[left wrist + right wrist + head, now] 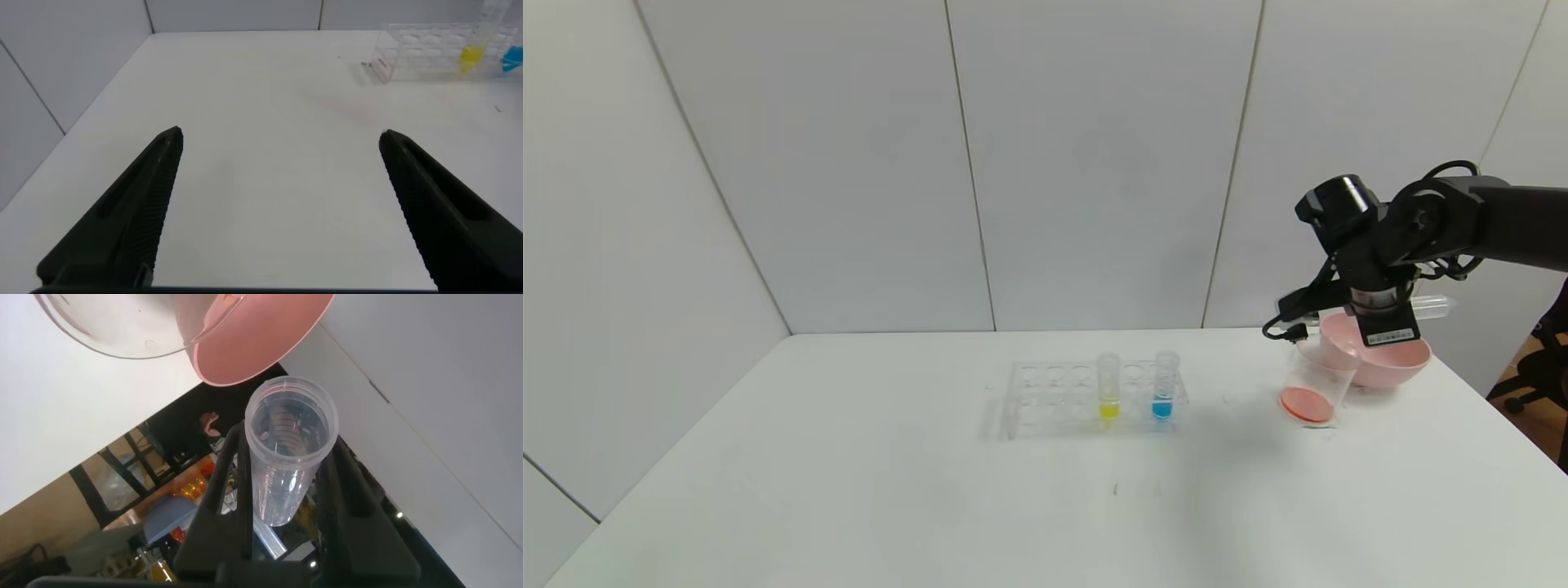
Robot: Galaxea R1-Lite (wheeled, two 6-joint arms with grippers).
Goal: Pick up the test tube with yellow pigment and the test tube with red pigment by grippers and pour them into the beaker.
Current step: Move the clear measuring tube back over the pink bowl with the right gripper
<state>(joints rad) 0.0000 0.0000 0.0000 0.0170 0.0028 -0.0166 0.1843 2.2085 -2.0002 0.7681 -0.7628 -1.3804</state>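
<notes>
My right gripper (pixel 1387 320) is shut on a clear test tube (pixel 1431 306), held lying sideways above the pink bowl. In the right wrist view this tube (pixel 288 449) sits between the fingers (pixel 225 486) and holds no liquid. The beaker (pixel 1312 382) stands upright in front of the bowl with orange-red liquid at its bottom; its rim also shows in the right wrist view (pixel 122 339). The test tube with yellow pigment (pixel 1108 385) stands upright in the clear rack (pixel 1045 398). My left gripper (pixel 280 135) is open and empty above bare table, far from the rack (pixel 417 53).
A tube with blue liquid (pixel 1164 384) stands in the rack right of the yellow one. The pink bowl (pixel 1409 359) sits at the table's right rear, near the edge. White walls close the back and left.
</notes>
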